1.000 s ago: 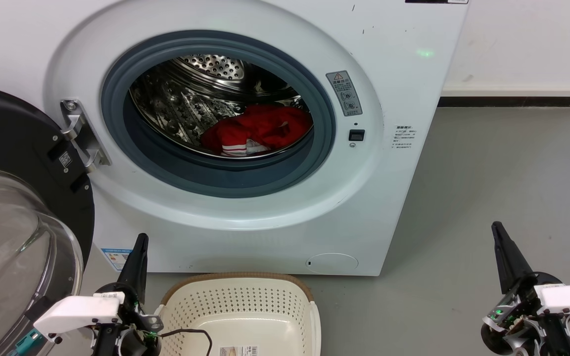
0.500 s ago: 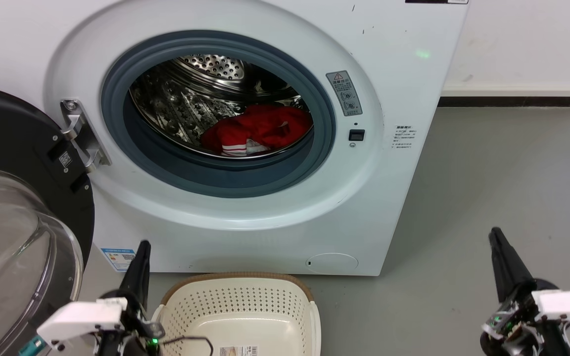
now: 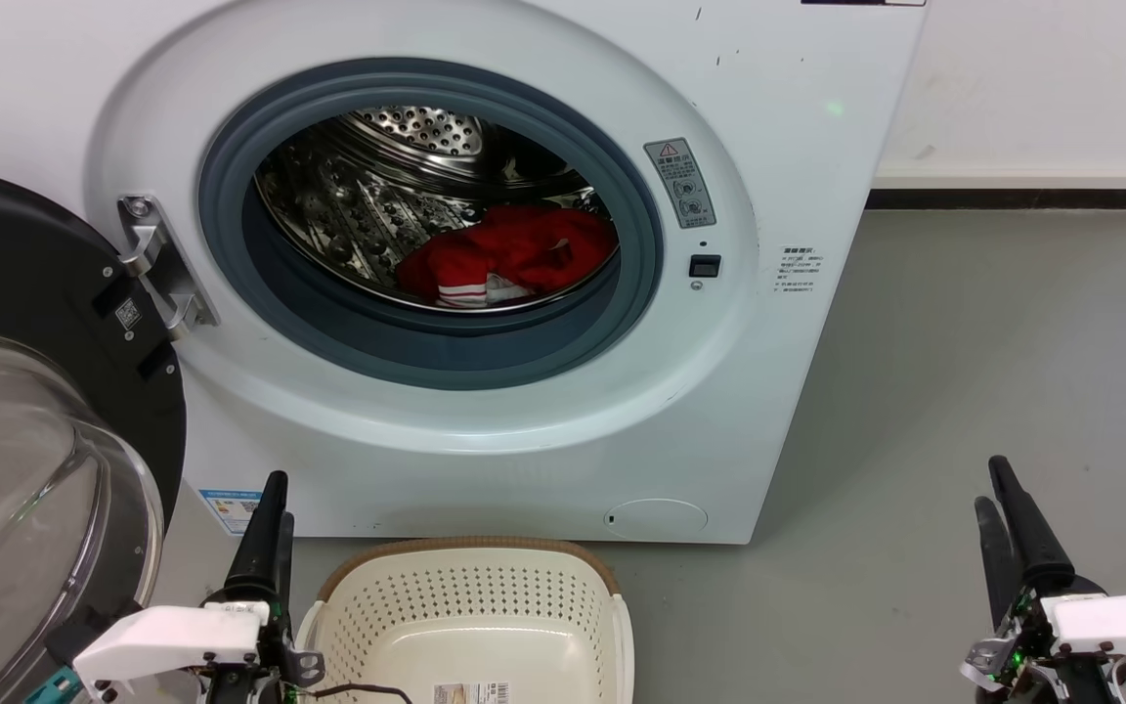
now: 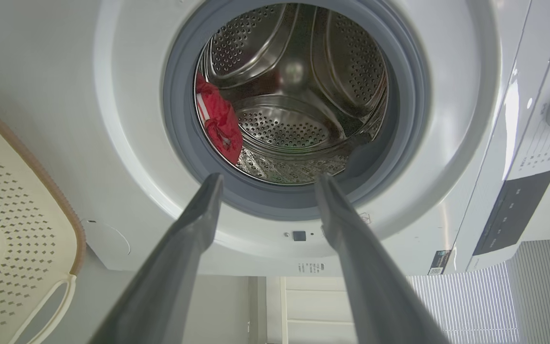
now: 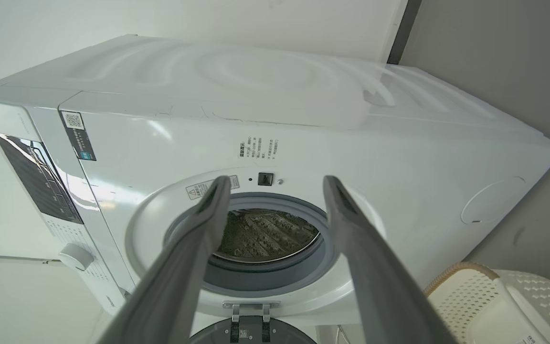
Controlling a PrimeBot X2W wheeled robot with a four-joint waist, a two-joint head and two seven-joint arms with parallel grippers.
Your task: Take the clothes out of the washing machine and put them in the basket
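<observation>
Since a second ago the right gripper (image 3: pixel 991 486) has sunk slightly and rolled, spread and empty; the left gripper (image 3: pixel 275 489), likewise spread, has barely shifted beside the low cream-white perforated plastic basket (image 3: pixel 470 587). Bright red soft fabric clothes (image 3: pixel 509 252) lie heaped crosswise low in the perforated steel drum (image 3: pixel 358 205) of the large white front-loading washing machine (image 3: pixel 768 391), above and ahead of both low, upward-pointing grippers, nearer the left.

1. The large white front-loading washing machine (image 3: pixel 524 460) has its round mouth unblocked, framed by a grey rubber ring (image 3: pixel 426 364).
2. Its black-rimmed glass door (image 3: pixel 35 293) stands swung open at the left.
3. A low cream-white perforated plastic basket (image 3: pixel 470 545) sits on the floor just before the machine.
4. Open grey floor (image 3: pixel 993 323) stretches right of the machine.
</observation>
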